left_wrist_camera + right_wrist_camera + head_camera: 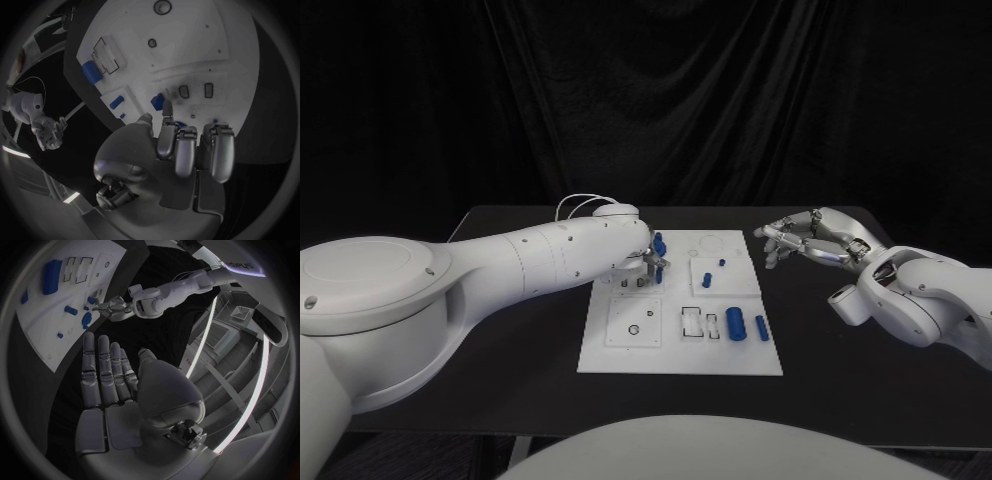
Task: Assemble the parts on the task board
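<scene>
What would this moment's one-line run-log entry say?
left hand: over task board | right hand: open, off board | blue parts: on board

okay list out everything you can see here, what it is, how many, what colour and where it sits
Table: one, black, under everything.
Task board: one, white, mid-table, with outlined slots and round holes.
Parts: several, blue; two lie side by side near the board's right edge, smaller ones stand further back, and one sits by the left hand's fingers. Exact count hard to tell.
Curtain: one, black, behind the table.
Left hand: one, silver, over the board's far left part, fingers by a blue part; whether it grips the part is unclear.
Right hand: one, silver, over the table right of the board, holding nothing, fingers apart.
</scene>
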### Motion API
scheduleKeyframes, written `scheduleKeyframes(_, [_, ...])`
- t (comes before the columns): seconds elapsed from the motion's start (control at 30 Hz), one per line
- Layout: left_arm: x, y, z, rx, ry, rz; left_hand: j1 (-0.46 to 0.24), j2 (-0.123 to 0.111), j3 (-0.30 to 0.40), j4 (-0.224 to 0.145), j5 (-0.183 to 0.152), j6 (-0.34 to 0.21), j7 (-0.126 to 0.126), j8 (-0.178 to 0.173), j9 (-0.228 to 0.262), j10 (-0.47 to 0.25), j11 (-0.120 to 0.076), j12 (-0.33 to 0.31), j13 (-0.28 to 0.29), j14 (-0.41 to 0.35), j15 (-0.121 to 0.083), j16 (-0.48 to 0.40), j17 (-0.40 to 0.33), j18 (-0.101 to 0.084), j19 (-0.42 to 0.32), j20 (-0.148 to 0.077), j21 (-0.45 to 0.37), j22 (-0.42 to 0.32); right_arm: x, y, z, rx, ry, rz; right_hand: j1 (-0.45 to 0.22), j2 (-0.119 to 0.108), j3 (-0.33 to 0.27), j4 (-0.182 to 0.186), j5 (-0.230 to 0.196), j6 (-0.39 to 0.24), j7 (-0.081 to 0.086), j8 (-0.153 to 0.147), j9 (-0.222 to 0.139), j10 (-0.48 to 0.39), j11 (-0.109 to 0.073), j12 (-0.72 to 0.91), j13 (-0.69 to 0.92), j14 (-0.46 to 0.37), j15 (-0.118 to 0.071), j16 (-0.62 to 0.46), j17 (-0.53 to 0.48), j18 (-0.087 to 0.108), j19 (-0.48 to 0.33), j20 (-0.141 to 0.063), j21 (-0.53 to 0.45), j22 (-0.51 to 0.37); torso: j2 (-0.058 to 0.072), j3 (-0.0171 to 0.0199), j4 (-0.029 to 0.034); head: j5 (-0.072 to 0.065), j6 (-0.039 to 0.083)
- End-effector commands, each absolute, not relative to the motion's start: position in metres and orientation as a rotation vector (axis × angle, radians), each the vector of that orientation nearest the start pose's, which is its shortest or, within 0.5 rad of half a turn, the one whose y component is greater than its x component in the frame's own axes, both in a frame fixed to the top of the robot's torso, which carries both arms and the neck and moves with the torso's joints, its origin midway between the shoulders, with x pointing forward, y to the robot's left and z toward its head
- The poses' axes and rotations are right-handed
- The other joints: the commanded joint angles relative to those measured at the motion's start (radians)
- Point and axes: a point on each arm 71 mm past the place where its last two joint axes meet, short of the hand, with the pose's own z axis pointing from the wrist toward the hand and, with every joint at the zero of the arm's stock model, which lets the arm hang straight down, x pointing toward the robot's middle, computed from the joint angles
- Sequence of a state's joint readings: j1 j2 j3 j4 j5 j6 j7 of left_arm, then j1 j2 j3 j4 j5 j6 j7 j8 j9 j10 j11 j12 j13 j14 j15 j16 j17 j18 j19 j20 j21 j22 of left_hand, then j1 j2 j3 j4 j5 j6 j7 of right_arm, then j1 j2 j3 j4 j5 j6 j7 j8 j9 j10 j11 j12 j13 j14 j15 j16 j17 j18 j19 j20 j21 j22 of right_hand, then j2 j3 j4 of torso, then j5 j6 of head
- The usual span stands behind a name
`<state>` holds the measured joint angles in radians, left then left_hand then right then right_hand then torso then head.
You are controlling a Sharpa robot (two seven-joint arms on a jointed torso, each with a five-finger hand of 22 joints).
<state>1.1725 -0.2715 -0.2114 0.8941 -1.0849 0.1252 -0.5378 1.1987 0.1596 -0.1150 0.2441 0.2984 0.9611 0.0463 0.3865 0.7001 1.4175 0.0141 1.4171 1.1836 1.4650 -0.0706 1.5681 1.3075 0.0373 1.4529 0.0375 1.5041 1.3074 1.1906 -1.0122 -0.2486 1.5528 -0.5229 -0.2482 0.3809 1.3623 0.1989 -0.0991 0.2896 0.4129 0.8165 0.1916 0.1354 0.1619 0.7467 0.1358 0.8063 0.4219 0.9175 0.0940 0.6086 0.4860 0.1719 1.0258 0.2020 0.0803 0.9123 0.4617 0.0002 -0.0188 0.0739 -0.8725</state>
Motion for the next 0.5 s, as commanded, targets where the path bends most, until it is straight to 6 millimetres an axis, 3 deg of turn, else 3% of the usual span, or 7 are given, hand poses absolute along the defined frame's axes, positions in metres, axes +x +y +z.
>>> scheduleKeyframes(0.03, [0.5288, 0.1015, -0.3133, -0.095, 2.409, -0.193, 0.012, -0.001, 0.006, 0.001, 0.005, -0.008, 0.001, -0.006, 0.001, 0.153, -0.04, 0.154, 0.387, 0.106, -0.004, 0.003, 0.263, 0.003, -0.006, 0.0, -0.007, 0.106, 0.4359, -0.2727, -0.2488, 0.612, 1.784, 1.235, 0.009, 0.0, -0.004, -0.001, 0.002, 0.005, 0.0, 0.005, -0.001, 0.009, 0.0, 0.004, -0.001, 0.005, -0.001, 0.005, -0.001, 0.01, 0.008, 0.0, 0.004, -0.002, 0.0, 0.0001, -0.0006, 0.0, 0.0])
scheduleKeyframes(0.5, [0.5272, 0.1, -0.3164, -0.085, 2.427, -0.188, 0.013, -0.001, 0.013, -0.001, 0.003, -0.009, 0.002, -0.012, 0.005, 0.153, -0.039, 0.154, 0.387, 0.106, -0.003, 0.003, 0.263, 0.006, -0.015, 0.001, -0.013, 0.096, 0.436, -0.2713, -0.2494, 0.613, 1.792, 1.236, 0.013, 0.0, -0.004, -0.001, 0.005, 0.004, 0.0, 0.005, -0.001, 0.009, 0.0, 0.004, -0.002, 0.005, -0.001, 0.005, -0.002, 0.01, 0.008, 0.0, 0.004, -0.002, -0.001, 0.0004, -0.0005, -0.001, 0.0])
